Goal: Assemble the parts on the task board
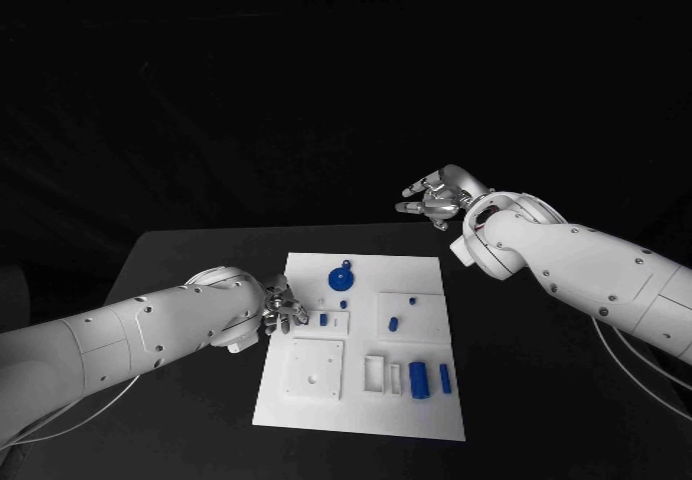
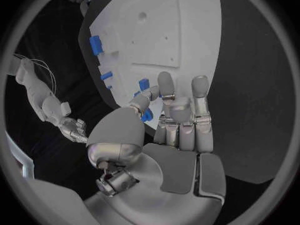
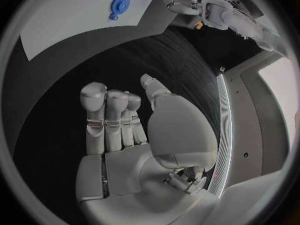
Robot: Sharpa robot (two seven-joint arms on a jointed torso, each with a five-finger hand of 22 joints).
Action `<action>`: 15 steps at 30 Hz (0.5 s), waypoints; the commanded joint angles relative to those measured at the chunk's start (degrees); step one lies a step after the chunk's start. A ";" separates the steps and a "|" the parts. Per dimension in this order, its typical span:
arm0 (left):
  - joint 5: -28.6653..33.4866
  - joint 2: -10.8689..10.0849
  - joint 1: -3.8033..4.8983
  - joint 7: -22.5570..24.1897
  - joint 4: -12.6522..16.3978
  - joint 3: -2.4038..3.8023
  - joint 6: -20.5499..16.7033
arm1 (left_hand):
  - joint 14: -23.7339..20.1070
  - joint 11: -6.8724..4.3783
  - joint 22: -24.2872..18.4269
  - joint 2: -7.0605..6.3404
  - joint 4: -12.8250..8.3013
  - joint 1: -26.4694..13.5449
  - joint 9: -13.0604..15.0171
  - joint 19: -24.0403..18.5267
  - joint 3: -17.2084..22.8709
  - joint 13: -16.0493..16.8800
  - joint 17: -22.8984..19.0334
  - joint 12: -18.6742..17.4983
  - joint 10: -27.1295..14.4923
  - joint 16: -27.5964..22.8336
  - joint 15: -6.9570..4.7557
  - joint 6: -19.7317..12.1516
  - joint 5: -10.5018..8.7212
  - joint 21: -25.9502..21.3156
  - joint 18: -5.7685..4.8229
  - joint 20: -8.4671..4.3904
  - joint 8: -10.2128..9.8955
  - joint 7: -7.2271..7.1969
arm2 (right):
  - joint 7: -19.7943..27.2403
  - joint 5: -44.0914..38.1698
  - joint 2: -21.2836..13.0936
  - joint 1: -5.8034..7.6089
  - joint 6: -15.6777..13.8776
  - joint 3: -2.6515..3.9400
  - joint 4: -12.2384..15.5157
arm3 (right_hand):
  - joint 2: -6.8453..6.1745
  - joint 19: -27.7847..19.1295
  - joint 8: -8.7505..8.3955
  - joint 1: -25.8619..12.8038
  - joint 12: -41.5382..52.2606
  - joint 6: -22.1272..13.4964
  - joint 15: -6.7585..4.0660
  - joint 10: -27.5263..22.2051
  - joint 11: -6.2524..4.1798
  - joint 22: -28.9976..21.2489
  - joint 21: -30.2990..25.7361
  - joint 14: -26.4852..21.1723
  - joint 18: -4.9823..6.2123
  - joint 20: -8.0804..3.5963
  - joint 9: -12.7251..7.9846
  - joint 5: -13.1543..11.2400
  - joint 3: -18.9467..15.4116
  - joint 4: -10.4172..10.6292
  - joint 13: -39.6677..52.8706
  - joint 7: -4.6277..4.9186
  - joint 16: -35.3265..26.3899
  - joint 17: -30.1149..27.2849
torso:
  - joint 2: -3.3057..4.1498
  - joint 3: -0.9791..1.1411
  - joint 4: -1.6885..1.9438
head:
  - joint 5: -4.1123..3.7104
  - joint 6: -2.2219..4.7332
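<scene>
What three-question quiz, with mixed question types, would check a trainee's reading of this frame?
1. True or false: the right hand rests on the task board.
2. Which hand is at the board's edge? A) left hand B) right hand C) neither
3. Fill in: the round blue part lies near the board's ____ end, seen from the robot.

Key
1. False: it hangs above the black table, beyond the board's far right corner, holding nothing.
2. A: its fingers reach over the left edge beside a small blue part.
3. Far.
</scene>
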 commanded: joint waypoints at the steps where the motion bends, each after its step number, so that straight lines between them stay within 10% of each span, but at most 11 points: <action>1: -1.51 0.13 -0.58 -2.36 0.00 -0.41 2.72 | 0.18 -0.79 0.99 0.33 0.32 0.75 0.01 0.31 -0.17 -0.09 0.09 0.40 2.48 0.39 -0.23 6.13 0.09 0.31 -0.19 0.02 -0.01 -5.18 | 0.02 -0.54 -0.01 -0.02 1.11 0.02 0.15 | 0.67 1.63 -0.11 -0.04 -0.27 0.31 0.01 -0.05 0.00 5.47 -0.31 -0.11 0.63 0.22 -0.01 0.14 0.02 -0.26 0.02 0.18 -0.35 0.07 | 0.03 -0.03 -0.01 | 0.03 -0.09; 15: -1.47 0.58 -0.58 -2.90 -0.05 -0.40 3.90 | 0.41 -0.87 0.99 0.47 1.12 0.19 0.13 0.42 -0.48 -0.13 0.92 1.02 2.48 0.94 -0.21 7.02 -0.35 0.38 -0.23 0.06 0.14 -5.47 | 0.01 -0.55 0.09 -0.02 1.47 0.02 0.09 | 0.78 1.63 -0.10 0.15 -0.23 0.35 0.00 -0.05 -0.01 5.47 -0.33 -0.12 0.62 0.21 0.00 0.51 0.19 -0.49 0.06 0.19 -0.41 0.07 | 0.00 -0.04 -0.02 | -0.05 -0.31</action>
